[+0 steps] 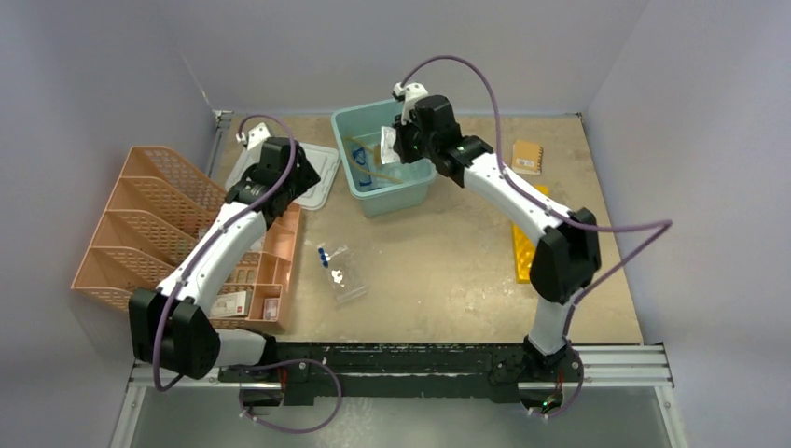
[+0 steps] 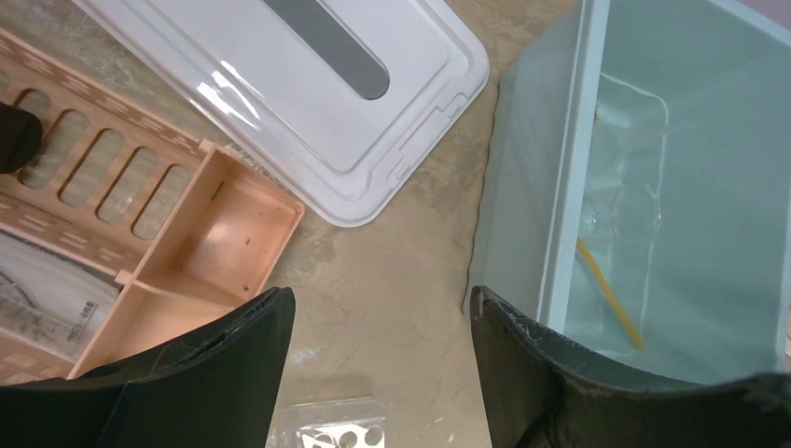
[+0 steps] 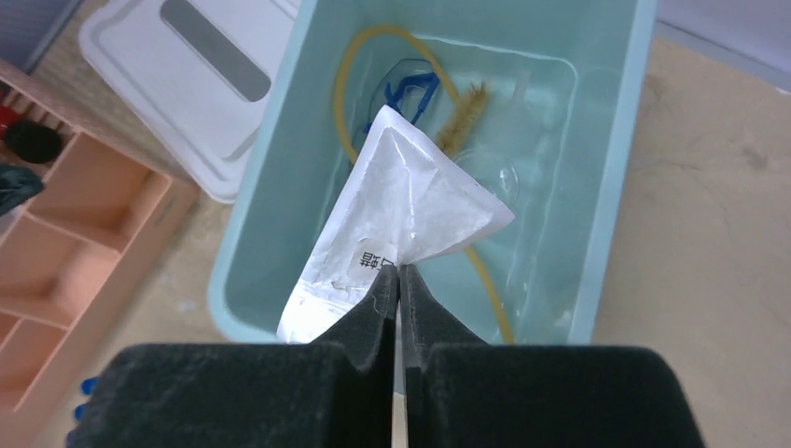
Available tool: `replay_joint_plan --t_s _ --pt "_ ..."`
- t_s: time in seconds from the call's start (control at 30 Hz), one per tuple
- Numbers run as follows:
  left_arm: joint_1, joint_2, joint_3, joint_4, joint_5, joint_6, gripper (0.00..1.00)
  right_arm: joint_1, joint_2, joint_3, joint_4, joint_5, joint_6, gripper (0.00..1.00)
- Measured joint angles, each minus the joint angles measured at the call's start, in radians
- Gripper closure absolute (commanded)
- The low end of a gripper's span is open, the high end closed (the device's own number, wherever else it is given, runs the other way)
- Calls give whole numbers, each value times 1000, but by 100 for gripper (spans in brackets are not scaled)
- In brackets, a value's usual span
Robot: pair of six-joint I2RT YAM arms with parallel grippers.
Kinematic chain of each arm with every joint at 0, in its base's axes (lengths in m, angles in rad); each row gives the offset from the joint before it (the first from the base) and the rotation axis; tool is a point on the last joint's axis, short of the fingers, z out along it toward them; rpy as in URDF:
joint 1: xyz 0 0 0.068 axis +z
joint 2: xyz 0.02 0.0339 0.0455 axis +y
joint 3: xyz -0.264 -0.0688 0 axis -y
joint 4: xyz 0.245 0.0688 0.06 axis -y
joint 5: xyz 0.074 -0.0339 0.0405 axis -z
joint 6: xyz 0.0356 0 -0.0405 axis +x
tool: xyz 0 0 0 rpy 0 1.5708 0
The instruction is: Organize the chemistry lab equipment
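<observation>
We're looking down on a tan, mottled tabletop (image 1: pixel 448 280), scuffed and stained, boxed in by pale grey walls (image 1: pixel 93 75) on three sides. A teal bin (image 1: pixel 396 198) sits toward the back, a white lid (image 1: pixel 322 182) lies flat just beside it on the left, and the peach organizer trays (image 1: pixel 140 215) fill the left side. Far right at the back, there's a small brown notebook (image 1: pixel 528 156). Now the white packet (image 3: pixel 401 205): it's crumpled, glossy plastic, folded into a rough triangle, with a small black-printed label near its lower edge. The right gripper (image 3: pixel 399 275) has its fingers pressed tight on that lower edge, and the packet hangs over the bin's interior, above the amber rubber tubing (image 3: pixel 359 56) and the blue-framed safety glasses (image 3: pixel 415 89) lying on the bin floor. The left gripper (image 2: pixel 381 299) hovers with jaws spread wide, nothing between them, over bare table between lid, tray and bin. A clear bag of blue-capped tubes (image 1: pixel 340 273) lies mid-table.
</observation>
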Motion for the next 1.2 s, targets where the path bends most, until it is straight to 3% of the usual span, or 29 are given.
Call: replay_joint_plan --t_s 0.3,0.5,0.67,0.87,1.1,1.2 --pt "63 148 94 14 64 0 33 -30 321 182 -61 -153 -162 100" --pt "101 255 152 42 116 -2 33 -27 412 257 -104 -219 -211 77" --pt "121 381 229 42 140 -7 32 -31 417 291 -131 -266 -217 63" --pt "132 518 369 43 127 -6 32 -63 406 384 -128 -290 -198 60" --pt "143 685 526 75 48 2 51 -112 288 322 -121 -242 -157 61" --pt "149 786 597 99 25 2 55 -117 198 246 -109 -203 -146 62"
